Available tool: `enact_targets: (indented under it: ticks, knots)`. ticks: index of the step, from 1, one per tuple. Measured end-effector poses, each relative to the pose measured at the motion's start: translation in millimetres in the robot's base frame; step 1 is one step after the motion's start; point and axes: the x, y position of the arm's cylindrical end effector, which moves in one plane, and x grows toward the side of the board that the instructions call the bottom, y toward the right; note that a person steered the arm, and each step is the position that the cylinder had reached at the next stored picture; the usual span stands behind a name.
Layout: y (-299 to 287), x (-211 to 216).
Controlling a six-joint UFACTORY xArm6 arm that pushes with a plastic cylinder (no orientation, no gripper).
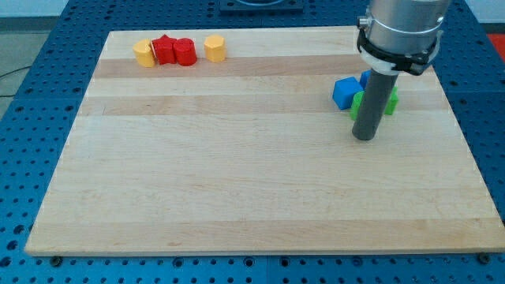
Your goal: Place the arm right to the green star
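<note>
Yellow block [143,54], red blocks [173,50], yellow block [215,48], blue cube [345,92].

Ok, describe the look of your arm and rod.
A grey metallic cylinder with a black ring round its lower edge. Below it hangs a straight dark grey rod, plain and round, ending in my tip. No cables or markings show.

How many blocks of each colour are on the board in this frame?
Yellow blocks: 2
Red blocks: 2
Blue blocks: 2, one mostly hidden by the rod
Green blocks: 2, both partly hidden
Total: 8
</note>
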Motion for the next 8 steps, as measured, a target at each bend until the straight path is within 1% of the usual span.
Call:
enact_targets:
  ticks: [1, 2, 3, 4, 8]
  knots:
    - [-16, 0]
    - [27, -3]
    - [88, -19]
    - [104, -45]
    - [103, -45]
